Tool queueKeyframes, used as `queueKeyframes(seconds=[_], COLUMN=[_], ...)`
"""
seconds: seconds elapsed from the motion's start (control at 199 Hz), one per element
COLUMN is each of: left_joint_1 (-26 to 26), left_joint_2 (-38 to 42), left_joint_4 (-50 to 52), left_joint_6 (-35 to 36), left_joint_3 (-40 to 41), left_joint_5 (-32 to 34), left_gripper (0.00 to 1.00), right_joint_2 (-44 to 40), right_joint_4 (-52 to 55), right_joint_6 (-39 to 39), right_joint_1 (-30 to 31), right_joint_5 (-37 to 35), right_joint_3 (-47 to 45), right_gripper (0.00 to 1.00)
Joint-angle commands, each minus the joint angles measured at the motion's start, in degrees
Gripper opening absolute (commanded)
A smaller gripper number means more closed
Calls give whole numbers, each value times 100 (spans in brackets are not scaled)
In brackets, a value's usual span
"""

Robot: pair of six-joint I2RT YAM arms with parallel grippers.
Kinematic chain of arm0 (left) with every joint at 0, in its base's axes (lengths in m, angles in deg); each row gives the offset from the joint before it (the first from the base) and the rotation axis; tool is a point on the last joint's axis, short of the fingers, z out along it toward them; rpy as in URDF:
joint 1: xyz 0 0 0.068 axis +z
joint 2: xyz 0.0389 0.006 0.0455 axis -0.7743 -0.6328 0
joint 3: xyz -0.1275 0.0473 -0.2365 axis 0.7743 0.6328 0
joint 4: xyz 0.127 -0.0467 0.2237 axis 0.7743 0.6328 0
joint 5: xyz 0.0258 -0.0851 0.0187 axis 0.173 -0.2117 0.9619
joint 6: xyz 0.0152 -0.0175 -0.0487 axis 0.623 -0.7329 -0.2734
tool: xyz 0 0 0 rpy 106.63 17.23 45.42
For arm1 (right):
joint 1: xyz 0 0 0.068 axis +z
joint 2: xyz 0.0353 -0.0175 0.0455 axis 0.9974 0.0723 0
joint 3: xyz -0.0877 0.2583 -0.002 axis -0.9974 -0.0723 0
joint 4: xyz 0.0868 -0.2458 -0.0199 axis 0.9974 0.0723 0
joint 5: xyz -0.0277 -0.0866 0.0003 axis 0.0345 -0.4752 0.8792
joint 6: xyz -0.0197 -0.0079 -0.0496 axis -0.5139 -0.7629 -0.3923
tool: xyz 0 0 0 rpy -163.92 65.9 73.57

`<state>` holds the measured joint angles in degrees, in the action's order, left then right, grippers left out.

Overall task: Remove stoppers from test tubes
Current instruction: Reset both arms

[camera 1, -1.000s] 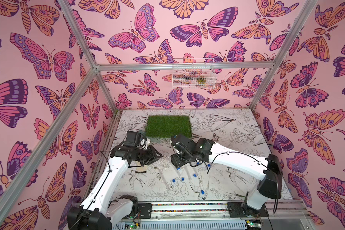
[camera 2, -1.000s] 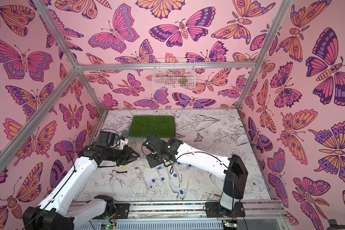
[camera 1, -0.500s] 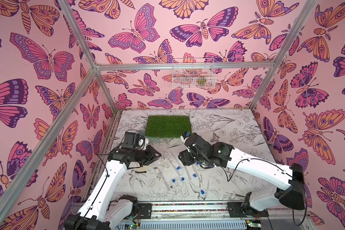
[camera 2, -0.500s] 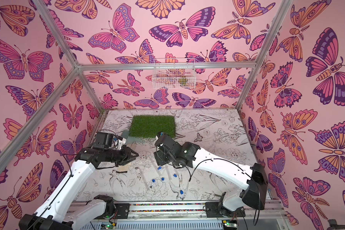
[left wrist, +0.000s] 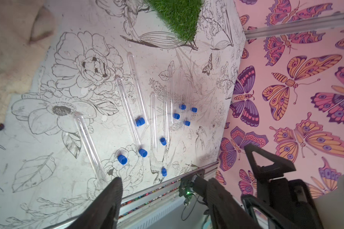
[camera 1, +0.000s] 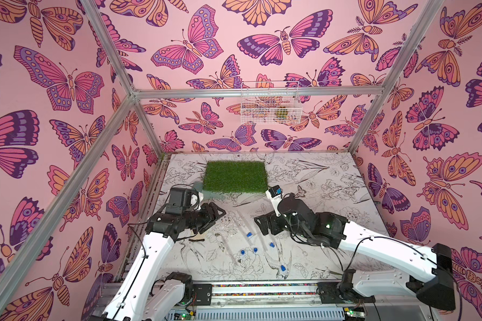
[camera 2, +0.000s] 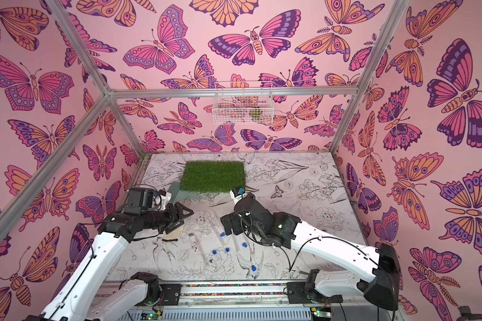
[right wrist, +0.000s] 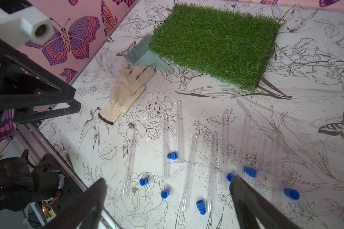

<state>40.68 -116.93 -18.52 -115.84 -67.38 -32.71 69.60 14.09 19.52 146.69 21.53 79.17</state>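
Overhead, in both top views, a green grass mat (camera 1: 235,178) (camera 2: 213,178) is seen at twelve o'clock on the table (camera 1: 331,194) (camera 2: 304,194). Clear test tubes (camera 1: 242,222) (camera 2: 217,221) are laid flat just past the table's middle toward six o'clock, and blue stoppers (camera 1: 249,235) (camera 2: 222,235) are scattered among their near ends. The left gripper (camera 1: 216,219) (camera 2: 182,221) is placed at nine o'clock of this cluster and the right gripper (camera 1: 262,225) (camera 2: 226,222) at three o'clock. Both are pointed inward, with jaws spread and nothing between them. A white wire basket (camera 1: 270,105) is hung on the far wall.

By the left wrist view, the left gripper (left wrist: 183,162) is shown released, its two black fingers (left wrist: 107,202) set wide apart and empty. Test tubes (left wrist: 87,142) are seen lying roughly parallel, with stoppers (left wrist: 122,159) loose beside and between them. One stopper is found at a tube's mouth; whether it is seated cannot be told.

By the right wrist view, the right gripper (right wrist: 168,178) is also shown released and empty. Test tubes (right wrist: 191,170) are laid side by side, and loose stoppers (right wrist: 143,181) are spread along their open ends. A cream glove (right wrist: 127,89) is seen just beside a grey-green brush (right wrist: 147,55), which is set against the mat's edge.
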Motion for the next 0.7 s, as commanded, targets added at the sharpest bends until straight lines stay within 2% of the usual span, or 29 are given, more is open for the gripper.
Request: queueKeyframes(seconds=[0.0,0.191,0.311,0.422,0.537,0.698], left_joint_1=[31,31,31,31,31,29], left_joint_2=[232,685,1130,1726,2424,2902], left_joint_4=[-152,-568,-961,-1453,-2079,-2153], left_joint_6=[28,44,141,202,678,981], left_joint_3=[154,375,640,1013,1493,1775], left_joint_5=[268,622,1088,1703,2078,2451], left_gripper=[100,100,100,100,100,100], right_joint_2=[-224,-404,-506,-666,-943,-1382], right_joint_4=[-431,-554,-586,-629,-957,-1680], right_joint_6=[-125,-366,-511,-412,-699,-873], right_joint_1=[-20,-21,-24,-20,-22,-27], right_joint_5=[-235,-344,-550,-1107,-1411,-2074], right_joint_3=[-171,-263,-333,-517,-854,-1496], right_gripper=[99,99,99,99,99,99])
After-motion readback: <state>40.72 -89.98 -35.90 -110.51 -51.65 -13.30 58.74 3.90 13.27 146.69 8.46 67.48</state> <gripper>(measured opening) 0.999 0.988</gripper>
